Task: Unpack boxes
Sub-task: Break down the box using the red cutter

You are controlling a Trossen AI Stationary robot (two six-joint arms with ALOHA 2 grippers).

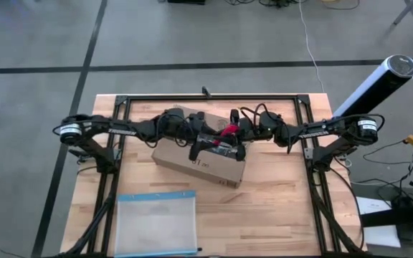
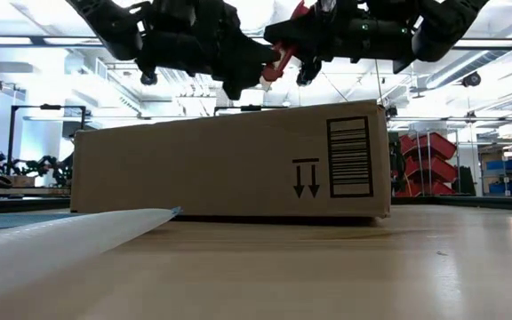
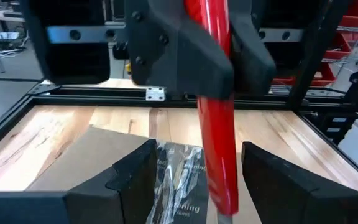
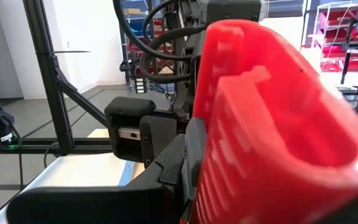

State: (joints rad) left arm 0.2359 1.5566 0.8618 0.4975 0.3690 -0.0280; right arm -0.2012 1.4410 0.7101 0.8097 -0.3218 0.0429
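A brown cardboard box [image 1: 199, 161] lies flat on the wooden table, its taped top [image 3: 176, 180] facing up and a barcode on its near side [image 2: 349, 156]. Both grippers hover just above it. My right gripper [image 1: 241, 132] is shut on a small red tool [image 1: 228, 130], which slants down toward the tape. My left gripper [image 3: 197, 186] is open. Its two fingers [image 3: 135, 180] stand on either side of the tool's lower part without touching it. My right gripper pinches the red tool by its upper part [image 3: 207, 25] between its two fingers, coming from the table's right side and slanting down. The tool hangs below the fingers, its lower end [image 3: 225, 199] over the taped seam. Whether that end touches the box, I cannot tell.
A clear plastic pouch with a blue edge [image 1: 155, 223] lies on the table near the front edge, left of centre. A black metal frame [image 1: 120, 107] runs around the work area. Bare wood shows to the right of the box [image 1: 278, 186].
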